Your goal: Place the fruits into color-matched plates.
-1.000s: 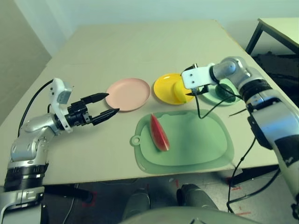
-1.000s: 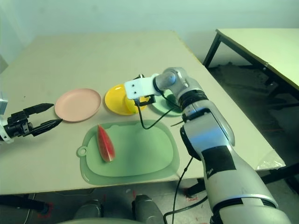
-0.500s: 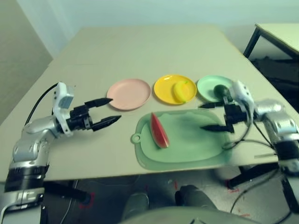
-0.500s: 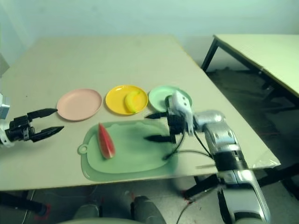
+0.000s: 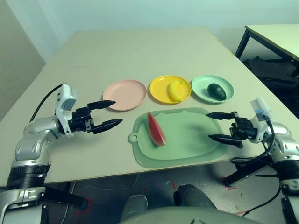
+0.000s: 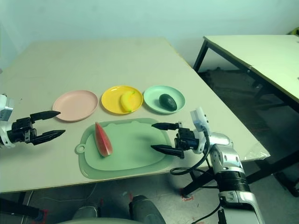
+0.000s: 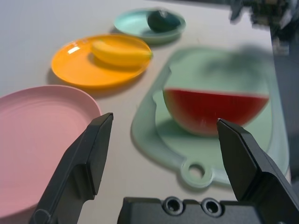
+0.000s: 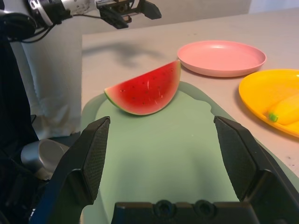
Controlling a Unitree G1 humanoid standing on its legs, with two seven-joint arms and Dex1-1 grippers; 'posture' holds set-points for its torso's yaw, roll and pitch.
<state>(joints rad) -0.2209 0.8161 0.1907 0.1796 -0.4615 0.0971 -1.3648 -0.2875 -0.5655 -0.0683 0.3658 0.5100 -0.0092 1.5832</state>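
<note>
The red watermelon wedge (image 5: 155, 129) stands on its rind on the left part of the green mat (image 5: 187, 140). The banana (image 5: 175, 89) lies in the yellow plate (image 5: 159, 87), and the dark avocado (image 5: 217, 91) rests in the mint green plate (image 5: 201, 86). The pale pink plate (image 5: 124, 88) holds nothing. My left gripper (image 5: 111, 113) is open, hovering left of the mat and just in front of the pink plate. My right gripper (image 5: 213, 126) is open over the mat's right edge, pointing toward the wedge (image 8: 145, 91).
The mat's hole tab (image 5: 134, 138) sticks out toward my left gripper. A second table (image 6: 261, 51) stands off to the right with a gap between. The far half of my table (image 5: 140, 51) is bare.
My right arm has drawn back from the plates to the mat's right edge, leaving the banana in the yellow plate. The left gripper has barely moved. The camera shifted slightly.
</note>
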